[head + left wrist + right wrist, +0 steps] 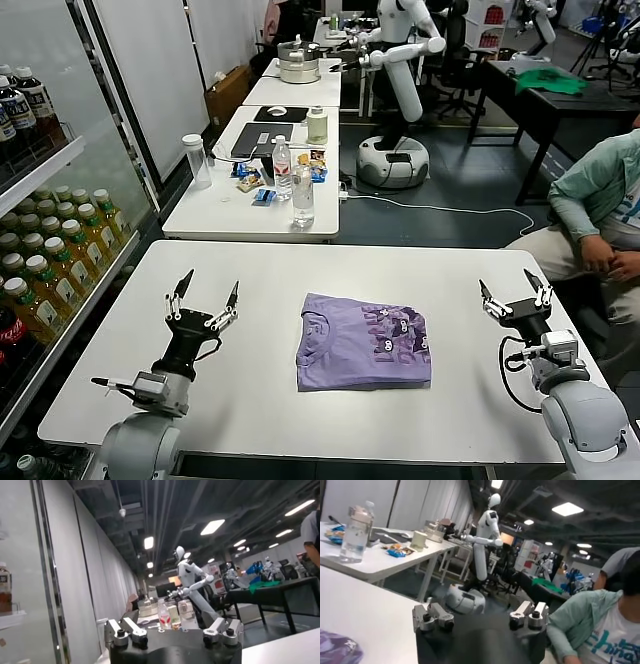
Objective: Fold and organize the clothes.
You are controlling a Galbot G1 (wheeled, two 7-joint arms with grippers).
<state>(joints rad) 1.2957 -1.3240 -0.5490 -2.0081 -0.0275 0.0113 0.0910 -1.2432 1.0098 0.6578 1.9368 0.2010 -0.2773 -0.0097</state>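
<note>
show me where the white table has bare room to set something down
Bare patches on the white table: between the left gripper and the folded lavender cotton T-shirt, between the shirt and the right gripper, and the far strip. Only the centre is taken.

what's on show, by count

one folded lavender shirt point(364, 342) on one white table point(250, 400). two grippers: left point(203, 296), right point(515, 291), both with fingers spread. two clear bottles point(293, 180) stand on the next table point(205, 212), plus one tall clear jar point(197, 160). one white robot point(400, 70) stands beyond. one seated person point(600, 215) at the right edge.
</note>
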